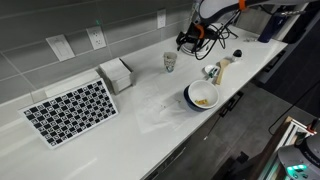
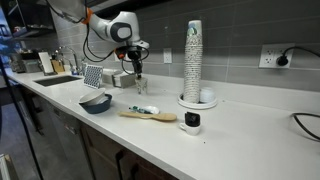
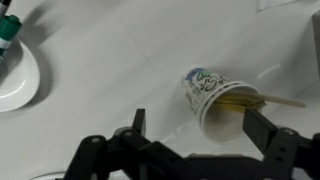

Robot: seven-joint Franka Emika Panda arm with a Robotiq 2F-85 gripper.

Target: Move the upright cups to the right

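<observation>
While the small pale cup (image 1: 169, 61) with its faint green pattern stands upright on the white countertop (image 1: 120, 125), near the back wall, the Robotiq gripper (image 1: 188, 42) is held above it and a little to one side, without contact. In the wrist view the two dark fingers (image 3: 140, 125) are seen spread wide apart, with nothing clamped between them. The cup is framed in the gap, closer to one finger, and is seen from above at a slant, so that its open mouth shows. A yellowish strip (image 3: 275, 99) is seen running from the cup's mouth towards the edge of that view; what it is cannot be told. At the opposite edge a white round dish (image 3: 20, 85) is shown with a green-capped marker (image 3: 8, 30) over it. In an exterior view a blue-rimmed bowl (image 1: 200, 96) is set near the counter's front edge, well apart from the cup, with a wooden spoon (image 1: 224, 68) just beyond it. A black-and-white checked board is propped up further along, near a white box (image 1: 116, 73). In an exterior view a tall stack of white cups (image 2: 193, 55) is placed well apart from the gripper.
</observation>
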